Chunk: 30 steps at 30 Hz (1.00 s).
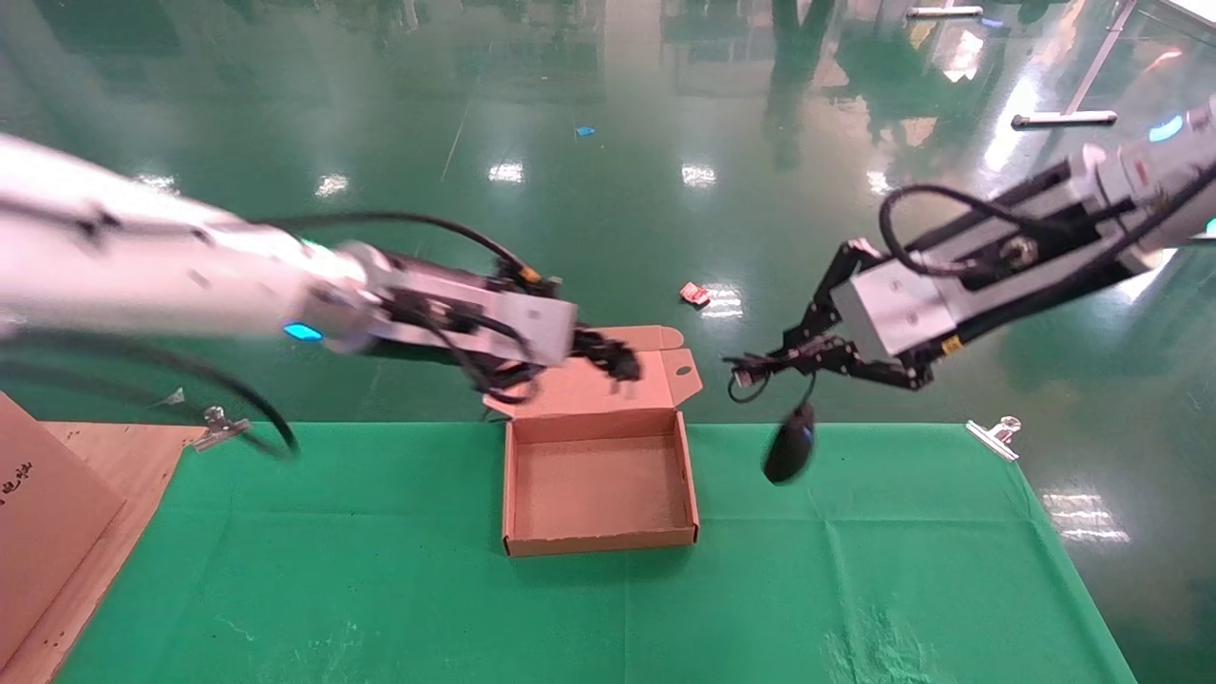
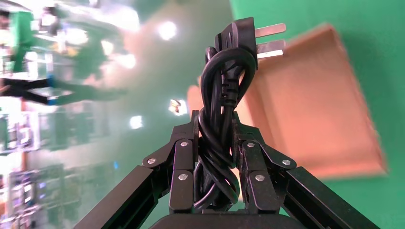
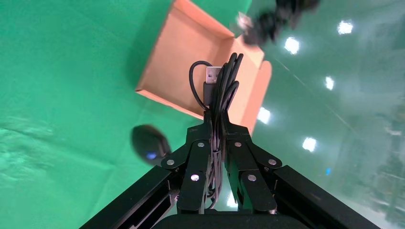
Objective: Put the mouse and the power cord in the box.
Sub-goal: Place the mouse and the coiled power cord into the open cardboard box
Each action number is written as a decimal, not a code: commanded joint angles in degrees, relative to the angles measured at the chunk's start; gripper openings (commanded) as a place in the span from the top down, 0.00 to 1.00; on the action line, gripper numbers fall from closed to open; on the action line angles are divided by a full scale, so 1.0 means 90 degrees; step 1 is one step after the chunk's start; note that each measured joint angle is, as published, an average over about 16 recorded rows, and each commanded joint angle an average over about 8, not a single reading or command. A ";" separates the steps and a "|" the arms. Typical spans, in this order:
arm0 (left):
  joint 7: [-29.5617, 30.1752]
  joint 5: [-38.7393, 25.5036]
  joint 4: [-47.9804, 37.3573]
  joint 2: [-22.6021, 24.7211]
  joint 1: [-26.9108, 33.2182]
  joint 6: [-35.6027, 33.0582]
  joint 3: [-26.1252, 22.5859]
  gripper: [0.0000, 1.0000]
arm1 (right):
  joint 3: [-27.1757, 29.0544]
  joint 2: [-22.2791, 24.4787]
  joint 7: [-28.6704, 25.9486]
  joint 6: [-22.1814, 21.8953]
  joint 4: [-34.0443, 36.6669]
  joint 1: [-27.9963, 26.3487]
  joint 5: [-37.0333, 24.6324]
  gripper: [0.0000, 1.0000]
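Observation:
The brown cardboard box (image 1: 598,486) lies open on the green cloth, its lid (image 1: 608,385) folded back and its inside bare. My left gripper (image 1: 608,359) hangs over the lid, shut on the power cord (image 2: 220,95), a thick twisted black bundle whose pronged plug (image 2: 243,39) sticks out past the fingers. To the right of the box, my right gripper (image 1: 760,366) is shut on the mouse's coiled thin wire (image 3: 222,93), with its USB plug (image 3: 212,74) showing. The black mouse (image 1: 790,454) dangles below it on the wire, above the cloth (image 3: 150,143).
Metal clips (image 1: 220,425) (image 1: 995,432) pin the green cloth at its far corners. A large cardboard carton (image 1: 47,522) on a wooden board takes up the left edge. A red scrap (image 1: 693,293) lies on the floor beyond the table.

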<state>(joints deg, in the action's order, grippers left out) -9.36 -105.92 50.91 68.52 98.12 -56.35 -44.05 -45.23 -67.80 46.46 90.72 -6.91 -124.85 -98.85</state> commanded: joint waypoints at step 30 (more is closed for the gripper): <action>-0.0388 0.1846 -0.1697 0.1093 -0.1566 0.3610 -0.1856 0.04 | -0.0072 0.0564 0.0620 -0.0077 0.0367 0.0650 0.0317 1.00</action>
<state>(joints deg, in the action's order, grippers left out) -12.98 -89.63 35.70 78.38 83.92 -23.52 -60.58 -45.84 -62.79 52.02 90.07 -3.62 -118.97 -95.94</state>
